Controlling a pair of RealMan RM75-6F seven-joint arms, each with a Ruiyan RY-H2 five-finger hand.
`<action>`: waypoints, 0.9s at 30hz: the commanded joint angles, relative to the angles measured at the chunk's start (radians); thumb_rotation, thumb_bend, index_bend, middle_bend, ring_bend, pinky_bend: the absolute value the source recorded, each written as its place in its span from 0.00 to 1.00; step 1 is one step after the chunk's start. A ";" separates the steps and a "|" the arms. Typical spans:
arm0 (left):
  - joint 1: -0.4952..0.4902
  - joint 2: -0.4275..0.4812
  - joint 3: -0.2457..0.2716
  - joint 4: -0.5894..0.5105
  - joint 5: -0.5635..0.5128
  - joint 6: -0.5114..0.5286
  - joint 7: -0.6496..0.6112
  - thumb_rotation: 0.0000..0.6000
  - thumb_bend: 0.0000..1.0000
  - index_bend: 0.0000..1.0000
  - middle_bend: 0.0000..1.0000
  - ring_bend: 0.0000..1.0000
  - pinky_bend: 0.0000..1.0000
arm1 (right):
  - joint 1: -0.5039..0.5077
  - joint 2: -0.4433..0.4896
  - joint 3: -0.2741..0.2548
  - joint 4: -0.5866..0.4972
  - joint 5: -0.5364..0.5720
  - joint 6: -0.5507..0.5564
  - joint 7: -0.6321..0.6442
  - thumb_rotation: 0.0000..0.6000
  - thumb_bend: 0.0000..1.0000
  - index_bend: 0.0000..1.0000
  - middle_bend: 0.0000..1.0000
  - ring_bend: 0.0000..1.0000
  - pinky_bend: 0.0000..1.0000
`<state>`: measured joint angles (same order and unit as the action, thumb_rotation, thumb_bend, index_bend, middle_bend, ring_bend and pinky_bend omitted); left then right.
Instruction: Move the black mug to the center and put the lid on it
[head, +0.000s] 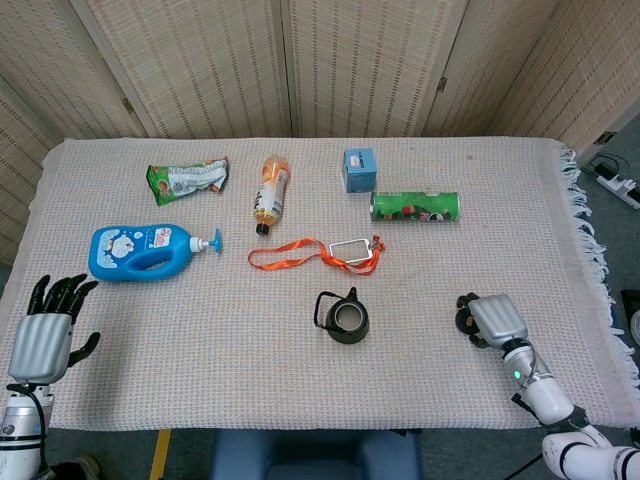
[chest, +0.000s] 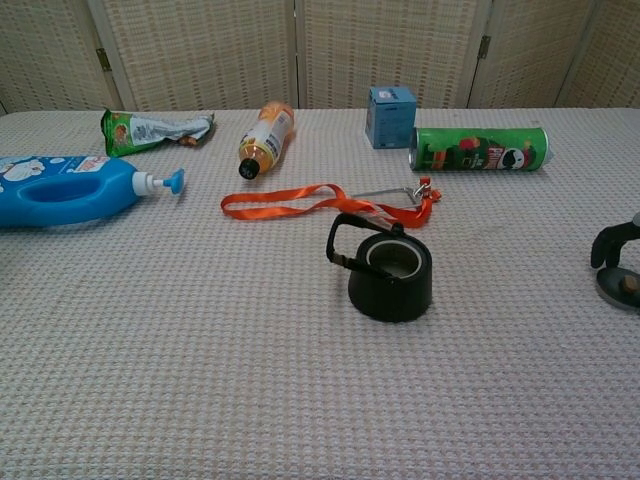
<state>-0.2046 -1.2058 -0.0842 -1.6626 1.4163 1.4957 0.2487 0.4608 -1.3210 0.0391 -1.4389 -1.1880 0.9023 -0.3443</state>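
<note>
The black mug stands upright near the middle of the table, its wire handle pointing left; it shows open-topped in the chest view. The lid lies flat on the cloth at the right edge of that view. My right hand is over the lid, dark fingers curved down to its edge. My left hand hangs at the table's front left corner, fingers spread, holding nothing.
An orange lanyard with a badge lies just behind the mug. Further back are a green chip can, a blue box, an orange bottle, a green snack bag and a blue detergent bottle.
</note>
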 joint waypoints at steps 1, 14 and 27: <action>0.002 0.000 -0.001 0.002 0.001 -0.001 -0.002 1.00 0.22 0.16 0.11 0.10 0.00 | 0.002 -0.001 -0.001 -0.002 0.004 0.002 -0.004 1.00 0.27 0.34 0.37 0.87 0.89; 0.010 0.005 -0.009 0.004 0.009 0.003 -0.011 1.00 0.22 0.16 0.11 0.10 0.00 | 0.042 0.098 0.025 -0.156 -0.041 0.013 0.005 1.00 0.27 0.40 0.40 0.88 0.90; 0.014 0.027 -0.014 -0.046 0.025 0.012 0.036 1.00 0.22 0.16 0.11 0.10 0.00 | 0.257 0.131 0.124 -0.342 0.037 -0.133 -0.120 1.00 0.27 0.41 0.40 0.88 0.90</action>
<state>-0.1907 -1.1809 -0.0973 -1.7060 1.4396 1.5060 0.2828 0.6819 -1.1807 0.1431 -1.7621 -1.1876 0.7980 -0.4314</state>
